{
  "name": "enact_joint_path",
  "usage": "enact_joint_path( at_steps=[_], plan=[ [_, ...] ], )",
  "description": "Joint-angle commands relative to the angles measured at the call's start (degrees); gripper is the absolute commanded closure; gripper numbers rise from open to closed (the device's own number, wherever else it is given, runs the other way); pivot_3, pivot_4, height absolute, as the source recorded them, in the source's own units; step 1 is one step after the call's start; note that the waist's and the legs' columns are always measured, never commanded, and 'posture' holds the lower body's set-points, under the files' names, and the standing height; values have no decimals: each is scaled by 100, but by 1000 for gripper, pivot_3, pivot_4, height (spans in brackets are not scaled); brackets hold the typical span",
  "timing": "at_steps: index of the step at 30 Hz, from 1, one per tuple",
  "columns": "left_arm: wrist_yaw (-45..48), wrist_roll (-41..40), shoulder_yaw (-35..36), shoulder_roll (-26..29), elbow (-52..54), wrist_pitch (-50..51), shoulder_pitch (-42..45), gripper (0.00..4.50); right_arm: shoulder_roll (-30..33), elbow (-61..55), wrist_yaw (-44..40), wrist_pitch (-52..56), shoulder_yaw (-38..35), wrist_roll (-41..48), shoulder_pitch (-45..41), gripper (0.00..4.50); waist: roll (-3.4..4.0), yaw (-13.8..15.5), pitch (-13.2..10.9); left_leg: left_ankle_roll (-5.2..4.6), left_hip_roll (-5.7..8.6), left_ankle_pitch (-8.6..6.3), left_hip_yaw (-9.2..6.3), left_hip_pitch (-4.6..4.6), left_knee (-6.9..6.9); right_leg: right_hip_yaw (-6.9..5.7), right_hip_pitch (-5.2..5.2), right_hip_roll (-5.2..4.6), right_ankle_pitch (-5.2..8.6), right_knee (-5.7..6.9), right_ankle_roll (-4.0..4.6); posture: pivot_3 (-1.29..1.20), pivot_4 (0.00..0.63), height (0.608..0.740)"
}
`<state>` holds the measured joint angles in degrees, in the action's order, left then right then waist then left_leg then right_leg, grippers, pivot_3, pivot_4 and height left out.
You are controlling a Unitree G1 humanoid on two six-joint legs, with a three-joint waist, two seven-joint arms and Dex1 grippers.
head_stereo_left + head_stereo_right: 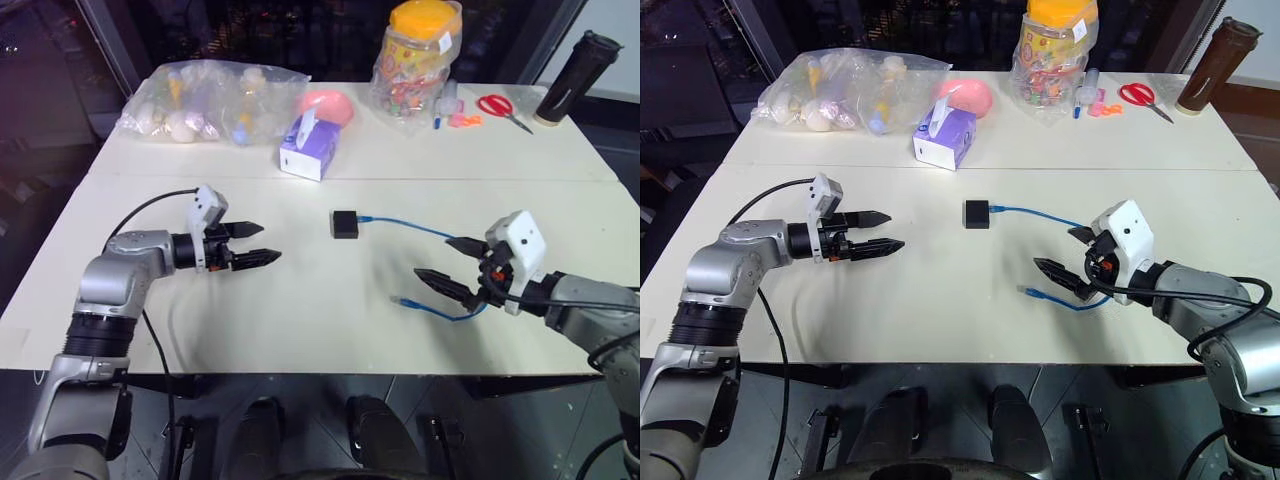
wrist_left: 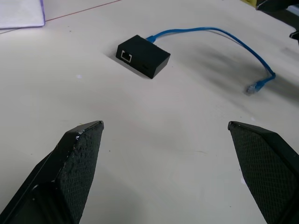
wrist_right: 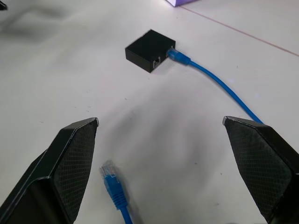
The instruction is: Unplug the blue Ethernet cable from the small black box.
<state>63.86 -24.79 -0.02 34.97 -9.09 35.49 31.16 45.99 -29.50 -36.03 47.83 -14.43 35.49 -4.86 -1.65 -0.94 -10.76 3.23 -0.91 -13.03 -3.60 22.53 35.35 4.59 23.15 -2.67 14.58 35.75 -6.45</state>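
Well, you haven't started the pull yet. The blue cable [image 1: 415, 228] is plugged into the black box [image 1: 344, 224] in the middle of the table [image 1: 300, 310]. Your left gripper [image 1: 248, 244] and right gripper [image 1: 450, 266] are both wide open, holding nothing. You need to hold the box and pull the plug out.

Counts: one blue Ethernet cable [image 1: 415, 228], one small black box [image 1: 344, 224], one purple tissue box [image 1: 309, 148], one candy jar with orange lid [image 1: 418, 60], one clear bag of items [image 1: 205, 100], one red scissors [image 1: 500, 108], one dark bottle [image 1: 572, 78], one pink object [image 1: 332, 106], two end effectors: left [image 1: 250, 244], right [image 1: 452, 266].
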Motion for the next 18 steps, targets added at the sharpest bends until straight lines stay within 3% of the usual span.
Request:
enact_joint_path(
  at_steps=[1, 18],
  plan=[
    [-64, -94, 110, -45, 85, -59, 64, 15, -17, -4, 14, -151, -75, -51, -113, 0, 0, 0, 0, 0, 0, 0, 0, 0, 0, 0, 0, 0, 0, 0, 0, 0, 150, 739],
    [156, 249, -219, -252, -654, -638, 710, 15, 6, 533, -48, -600, 224, -583, -398, 0, 0, -10, -1, 0, 1, 0, 2, 1, 4, 1, 3, 0, 0, 4, 0, 0, 150, 739]
  ],
)
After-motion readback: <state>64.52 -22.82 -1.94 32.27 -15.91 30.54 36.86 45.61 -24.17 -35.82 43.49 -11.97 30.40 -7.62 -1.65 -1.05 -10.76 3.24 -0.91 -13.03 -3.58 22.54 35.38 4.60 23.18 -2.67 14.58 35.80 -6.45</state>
